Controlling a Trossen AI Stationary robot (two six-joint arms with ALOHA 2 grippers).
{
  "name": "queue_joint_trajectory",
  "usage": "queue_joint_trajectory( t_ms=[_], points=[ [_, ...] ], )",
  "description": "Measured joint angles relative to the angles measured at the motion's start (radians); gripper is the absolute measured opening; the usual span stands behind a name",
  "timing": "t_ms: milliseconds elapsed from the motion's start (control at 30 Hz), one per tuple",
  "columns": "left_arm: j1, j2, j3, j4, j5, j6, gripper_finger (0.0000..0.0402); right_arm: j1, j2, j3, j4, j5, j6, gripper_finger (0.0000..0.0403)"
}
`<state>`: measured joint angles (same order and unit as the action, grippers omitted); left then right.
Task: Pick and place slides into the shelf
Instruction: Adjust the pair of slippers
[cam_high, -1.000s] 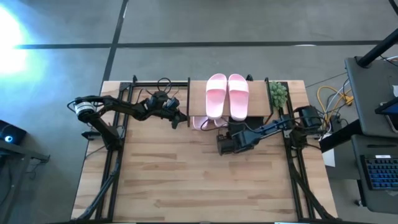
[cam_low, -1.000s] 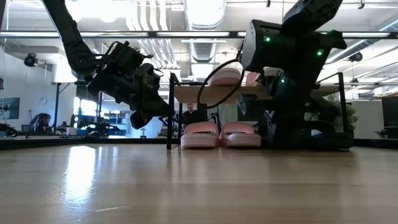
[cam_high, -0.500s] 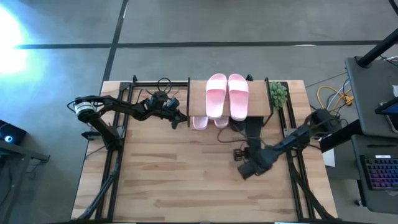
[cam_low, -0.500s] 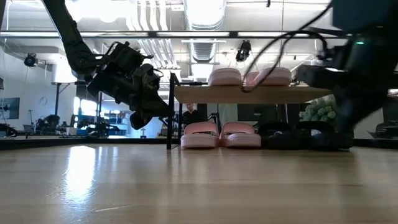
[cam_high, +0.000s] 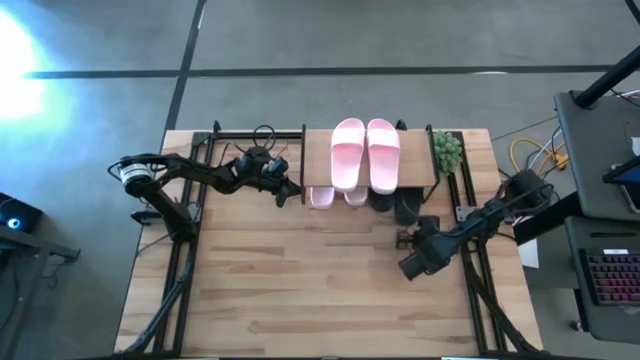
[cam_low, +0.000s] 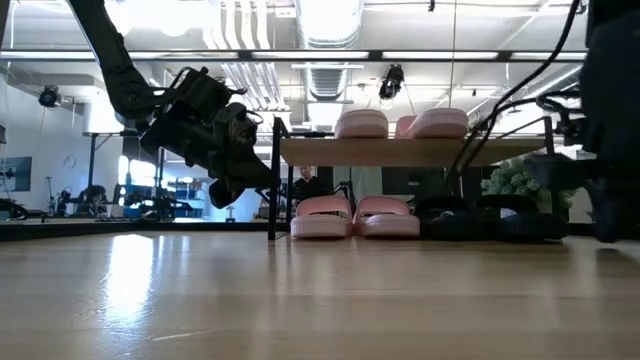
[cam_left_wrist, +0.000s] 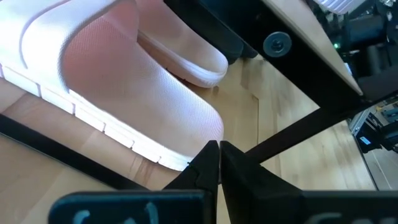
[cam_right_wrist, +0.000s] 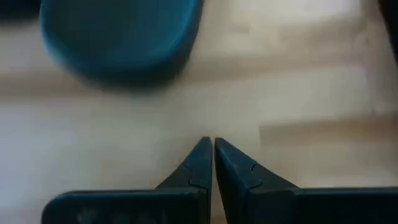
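The shelf (cam_high: 318, 160) stands at twelve o'clock on the table (cam_high: 300, 290); two light pink slides (cam_high: 365, 152) lie side by side on its top board, toes away from the table's open middle; beneath it, in the low view, a second pink pair (cam_low: 355, 217) sits on the tabletop at the left part of the space under the board, with the two black slides (cam_low: 475, 225) just beside them to the right, dark and hard to separate. The left gripper (cam_high: 293, 193) hangs at the shelf's nine o'clock corner, close to its black leg — fingers pressed together, holding nothing; its wrist view shows a pink slide (cam_left_wrist: 124, 93) right ahead of the tips. The right gripper (cam_high: 408, 240) hovers at about five o'clock from the shelf, over bare wood, fingers shut and empty; a black slide's heel (cam_right_wrist: 121, 37) shows ahead of it, apart from the tips.
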<state>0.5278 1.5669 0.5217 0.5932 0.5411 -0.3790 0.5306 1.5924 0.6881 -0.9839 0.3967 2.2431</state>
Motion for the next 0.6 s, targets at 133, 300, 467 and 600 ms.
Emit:
queue_joint_trajectory(
  t_ms=[133,300,467,600],
  points=[
    [0.000,0.000,0.000,0.000,0.000,0.000,0.0000,-0.032,-0.066,-0.049,0.024,0.046,-0.012,0.0013],
    [0.000,0.000,0.000,0.000,0.000,-0.005,0.0000,-0.067,-0.109,-0.080,0.076,0.078,-0.077,0.0013],
    [0.000,0.000,0.000,0.000,0.000,-0.006,0.0000,-0.093,-0.092,-0.084,0.134,0.087,-0.130,0.0013],
    [0.000,0.000,0.000,0.000,0.000,-0.006,0.0000,-0.112,-0.069,-0.087,0.130,0.099,-0.131,0.0013]
  ],
)
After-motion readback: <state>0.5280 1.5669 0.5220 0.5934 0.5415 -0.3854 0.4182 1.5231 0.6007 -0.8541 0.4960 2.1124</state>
